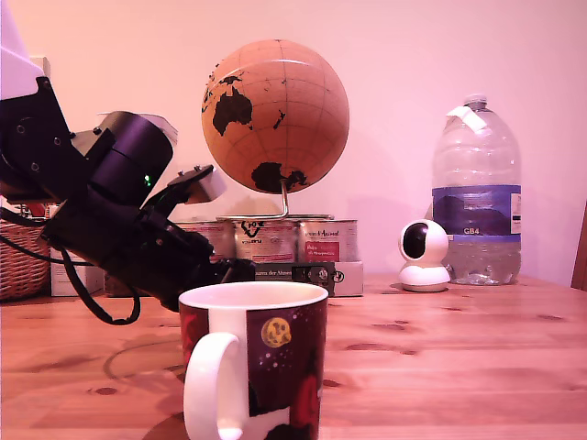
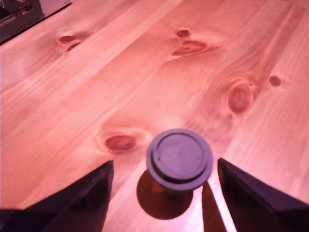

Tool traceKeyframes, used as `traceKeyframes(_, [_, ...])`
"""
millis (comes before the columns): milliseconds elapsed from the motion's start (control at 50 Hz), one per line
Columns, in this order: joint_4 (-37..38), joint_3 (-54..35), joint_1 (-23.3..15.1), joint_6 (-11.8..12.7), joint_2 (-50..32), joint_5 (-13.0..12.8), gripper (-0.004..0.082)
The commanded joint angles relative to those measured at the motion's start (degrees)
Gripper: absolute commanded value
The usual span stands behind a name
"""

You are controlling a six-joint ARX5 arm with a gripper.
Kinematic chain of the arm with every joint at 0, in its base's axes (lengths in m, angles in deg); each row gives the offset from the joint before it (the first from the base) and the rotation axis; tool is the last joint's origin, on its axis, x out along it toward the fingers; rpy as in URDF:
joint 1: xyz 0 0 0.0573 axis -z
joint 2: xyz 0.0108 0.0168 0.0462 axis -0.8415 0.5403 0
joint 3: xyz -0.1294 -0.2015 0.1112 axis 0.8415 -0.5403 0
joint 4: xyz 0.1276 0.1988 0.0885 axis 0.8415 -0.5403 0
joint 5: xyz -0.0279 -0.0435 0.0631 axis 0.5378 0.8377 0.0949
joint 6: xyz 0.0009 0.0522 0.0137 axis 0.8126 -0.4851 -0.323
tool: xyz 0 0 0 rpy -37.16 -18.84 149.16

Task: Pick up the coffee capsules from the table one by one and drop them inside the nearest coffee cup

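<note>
Black gripper [image 2: 164,193] spread wide over a round grey-purple coffee capsule [image 2: 179,158].
The capsule stands on the light-brown knotty wooden surface [image 2: 145,72] between the fingers, untouched; the dark space-patterned ceramic mug [image 1: 254,359] with white handle stands nearby.

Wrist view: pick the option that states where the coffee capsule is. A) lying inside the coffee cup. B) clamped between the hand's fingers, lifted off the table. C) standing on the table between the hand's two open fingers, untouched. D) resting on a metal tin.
C: the capsule stands on the table, casting a shadow, with clear gaps to both fingers of the open hand.
</note>
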Motion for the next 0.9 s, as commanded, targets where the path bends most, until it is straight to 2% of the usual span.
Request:
traceKeyframes(0, [0.3,0.2,0.2,0.4,1.9,0.1,0.0617])
traceKeyframes(120, [-0.5,1.2,0.2,1.3,2.8,0.1,0.0617])
traceKeyframes(480, [-1.3,2.3,0.2,1.7,3.8,0.2,0.0609])
traceKeyframes(880, [-1.0,2.3,0.2,1.5,3.9,0.2,0.0256])
